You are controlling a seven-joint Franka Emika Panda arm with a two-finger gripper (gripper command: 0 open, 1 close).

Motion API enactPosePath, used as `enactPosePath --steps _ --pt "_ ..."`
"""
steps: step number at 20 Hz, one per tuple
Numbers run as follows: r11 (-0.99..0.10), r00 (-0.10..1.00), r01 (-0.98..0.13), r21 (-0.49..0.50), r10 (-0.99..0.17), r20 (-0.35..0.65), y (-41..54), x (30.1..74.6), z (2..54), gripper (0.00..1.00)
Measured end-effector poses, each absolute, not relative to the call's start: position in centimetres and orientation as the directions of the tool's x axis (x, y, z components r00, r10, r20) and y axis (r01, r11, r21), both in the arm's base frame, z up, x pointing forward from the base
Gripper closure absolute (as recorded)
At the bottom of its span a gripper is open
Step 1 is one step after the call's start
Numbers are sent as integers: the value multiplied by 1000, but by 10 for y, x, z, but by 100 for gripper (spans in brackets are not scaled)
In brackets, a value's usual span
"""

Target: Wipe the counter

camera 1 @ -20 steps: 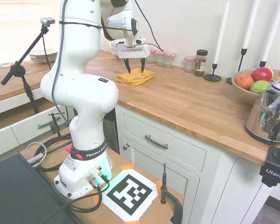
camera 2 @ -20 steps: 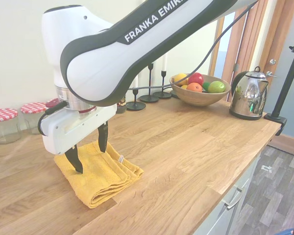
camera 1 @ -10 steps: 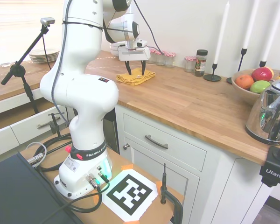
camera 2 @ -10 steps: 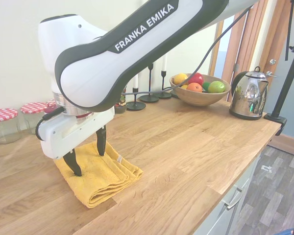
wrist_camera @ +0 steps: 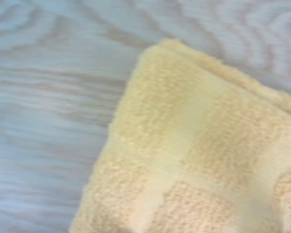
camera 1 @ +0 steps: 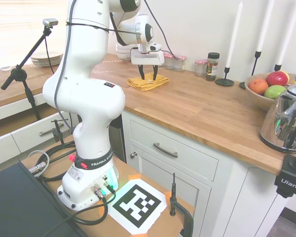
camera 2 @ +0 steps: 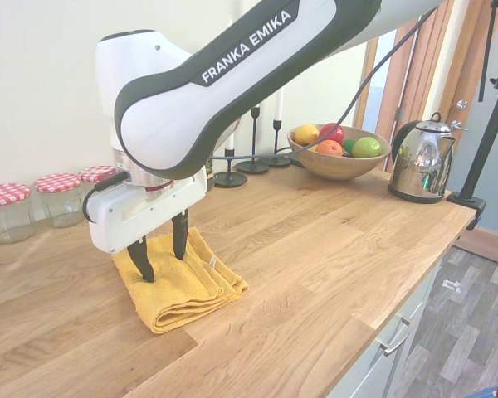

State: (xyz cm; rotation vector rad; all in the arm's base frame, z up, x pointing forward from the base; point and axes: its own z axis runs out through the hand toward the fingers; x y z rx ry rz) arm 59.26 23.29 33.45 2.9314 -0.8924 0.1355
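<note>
Tool (camera 2: 161, 253) spread, tips pressed into folded yellow cloth (camera 2: 184, 286) directly beneath it on the worktop (camera 2: 332, 249). Wiping looks barely begun; most of the surface beyond the tool remains to cover.

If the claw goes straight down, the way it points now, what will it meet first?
The folded yellow towel on the counter. The claw points down with its fingers open, tips at the towel's top; whether they already touch it is unclear.

One yellow towel (camera 2: 183, 283), three red-checked jars (camera 2: 58, 197), one fruit bowl (camera 2: 339, 162), one kettle (camera 2: 421, 159).
</note>
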Motion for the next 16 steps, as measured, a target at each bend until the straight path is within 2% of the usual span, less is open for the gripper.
enactPosePath --steps 16 --pt "-826 824 -563 39 -557 107 212 601 333 100"
